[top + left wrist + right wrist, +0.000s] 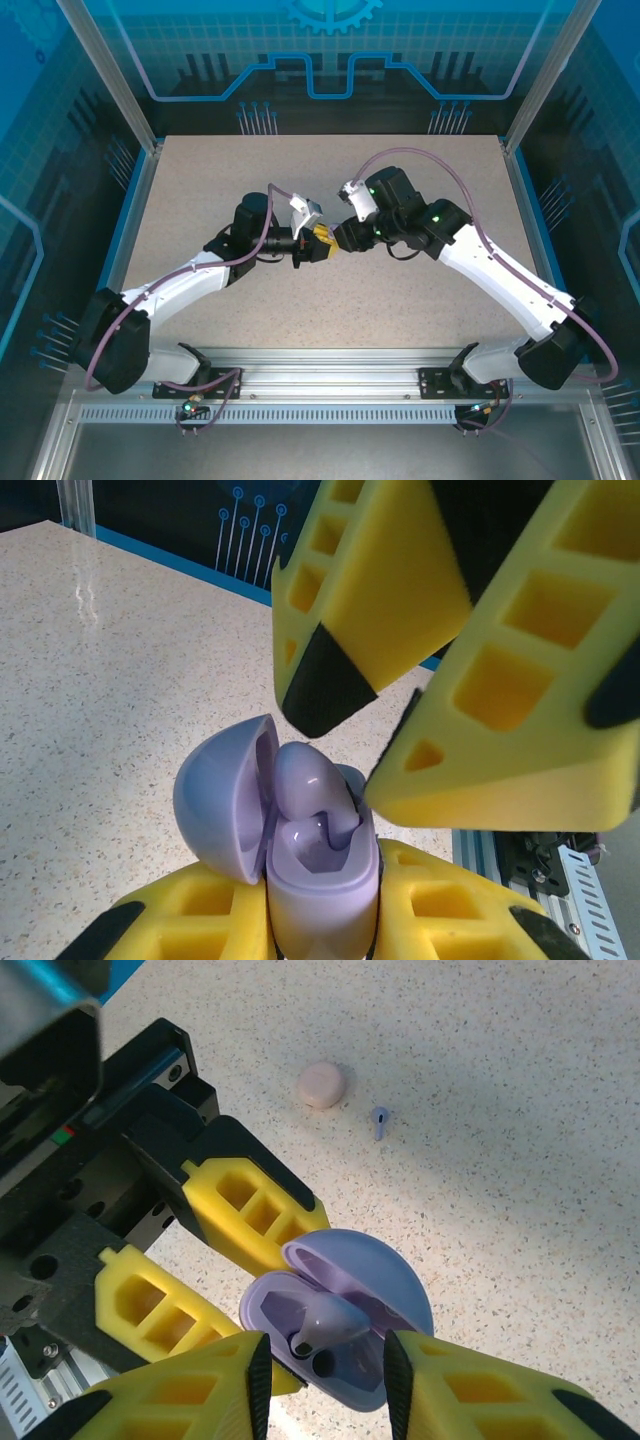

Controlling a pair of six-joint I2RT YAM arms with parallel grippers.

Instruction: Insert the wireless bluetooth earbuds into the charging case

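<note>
Two arms meet over the middle of the table (250, 320), the left arm reaching in from the left and the right arm from the right. The left gripper (322, 925) is closed on a lilac charging case (320, 890), with one yellow finger on each side of the case's body. It holds the case up off the table surface. The case's domed lid (215, 800) is swung open to one side.

One lilac earbud (310, 785) sits in the open case. Its rounded head stands above the rim and it is not fully seated in its well. The right gripper (325, 1370) is just above the case with its jaws apart, one black-tipped finger on each side of that bud. I cannot tell whether the pads touch the bud.

In the right wrist view, a second lilac earbud (380, 1120) lies loose on the table, well apart from the grippers. A closed pale pink case (322, 1085) lies just beside it without touching it.
</note>
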